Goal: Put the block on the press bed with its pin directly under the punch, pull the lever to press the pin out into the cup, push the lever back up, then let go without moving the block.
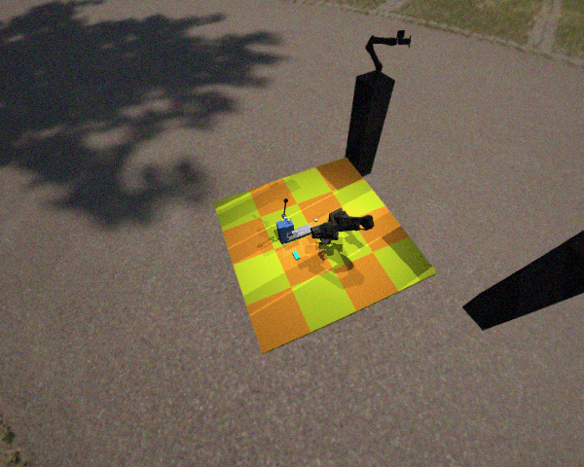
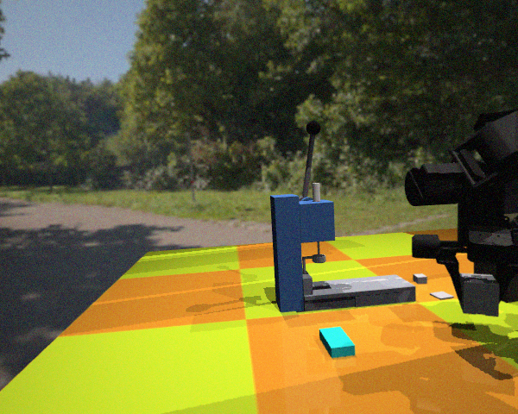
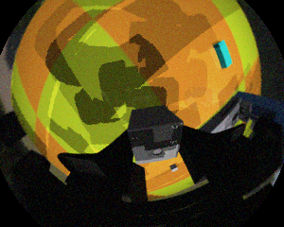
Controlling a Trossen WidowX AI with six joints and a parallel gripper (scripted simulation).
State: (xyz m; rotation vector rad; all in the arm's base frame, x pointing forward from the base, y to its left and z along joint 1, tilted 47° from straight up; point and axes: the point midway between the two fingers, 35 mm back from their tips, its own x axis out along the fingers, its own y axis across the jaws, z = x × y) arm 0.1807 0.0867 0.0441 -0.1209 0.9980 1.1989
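claw (image 2: 477, 289) (image 3: 150, 127) pinching grey block (image 1: 324, 241) (image 2: 479, 294) (image 3: 155, 134), above orange-and-lime checked table (image 1: 282, 321) (image 2: 161, 365) (image 3: 33, 95), beside blue press (image 1: 284, 231) (image 2: 287, 254) (image 3: 270, 106), paved ground (image 1: 131, 326) (image 2: 18, 276) around, trees (image 2: 250, 89) behind

Blue press (image 1: 284, 231), lever (image 1: 284, 208) upright; cyan piece (image 1: 296, 255) near it on checkered table (image 1: 327, 313). Dark arm (image 1: 355, 221) alongside.

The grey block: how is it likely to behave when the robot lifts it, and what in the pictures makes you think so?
The grey block looks stiff, its edges straight between the fingers of the gripper. Its flat faces should make rolling unlikely. Being chunky, it may feel fairly heavy if solid.
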